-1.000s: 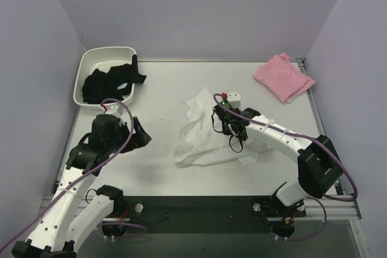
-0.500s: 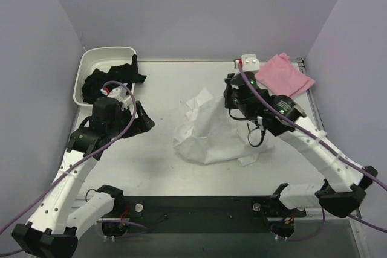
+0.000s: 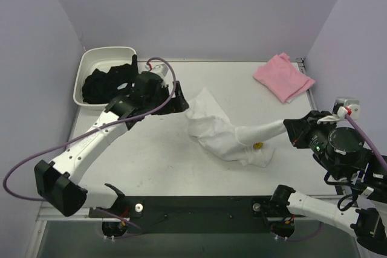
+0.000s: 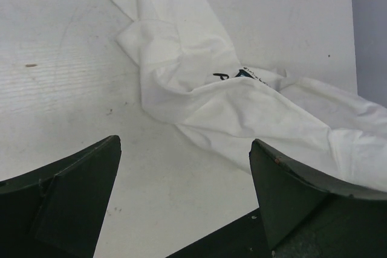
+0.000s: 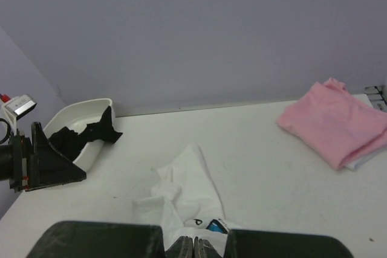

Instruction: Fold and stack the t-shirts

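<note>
White t-shirt (image 3: 224,134) crumpled at centre of table (image 3: 151,149), right gripper (image 5: 193,247) jaws clamped on its right end, left gripper (image 4: 184,149) jaws wide apart near its upper-left corner, pink t-shirt (image 3: 283,77) folded at upper right

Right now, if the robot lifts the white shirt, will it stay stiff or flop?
Probably flop: the white t-shirt lies crumpled in folds. It likely drags along, since it's drawn into a strip towards the right fingers pinching it.

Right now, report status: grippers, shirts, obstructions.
Left gripper open near white t-shirt. Right gripper shut on its lifted end. Pink t-shirt folded, far-right corner. Tub far left, not blocking.
</note>
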`<state>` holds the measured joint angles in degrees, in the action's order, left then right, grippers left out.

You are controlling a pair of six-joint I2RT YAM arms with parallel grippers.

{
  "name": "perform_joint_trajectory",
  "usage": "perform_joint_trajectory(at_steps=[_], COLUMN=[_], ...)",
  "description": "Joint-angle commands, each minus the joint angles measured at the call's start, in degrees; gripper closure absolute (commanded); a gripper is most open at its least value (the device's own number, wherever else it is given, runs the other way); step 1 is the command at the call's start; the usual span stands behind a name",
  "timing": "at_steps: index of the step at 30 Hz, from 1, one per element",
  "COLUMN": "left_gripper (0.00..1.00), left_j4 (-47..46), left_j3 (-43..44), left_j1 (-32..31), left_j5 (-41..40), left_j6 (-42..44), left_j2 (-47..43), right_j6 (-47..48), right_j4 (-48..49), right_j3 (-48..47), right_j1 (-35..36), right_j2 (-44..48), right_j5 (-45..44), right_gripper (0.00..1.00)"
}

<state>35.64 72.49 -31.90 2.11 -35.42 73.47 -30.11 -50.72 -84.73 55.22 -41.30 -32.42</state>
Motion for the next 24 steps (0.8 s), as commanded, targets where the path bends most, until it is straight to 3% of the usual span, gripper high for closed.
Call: perform_joint_trajectory(at_steps=[1,11,24], left_gripper=[0.03,0.05,0.05], left_j4=[-6.4,-8.4,-6.6], left_j3=[5.1,14.9,28.2], left_j1=[-5.6,-12.0,-9.0], left_j5=[-3.9,-3.5,-4.8], left_j6=[-1.2,-0.5,0.8], left_j2=[10.4,33.7,45.7], right_j6=[-5.1,-5.3,0.1], right_j4=[-6.4,-12.4,-10.0], right_j3=[3.7,-2.4,-1.8], right_j1=[0.2,-2.3,-8.3], right_j2=[1.7,6.1,6.4], right_j5=[-6.0,-15.7,-12.0], right_gripper=[1.00,1.00,1.00])
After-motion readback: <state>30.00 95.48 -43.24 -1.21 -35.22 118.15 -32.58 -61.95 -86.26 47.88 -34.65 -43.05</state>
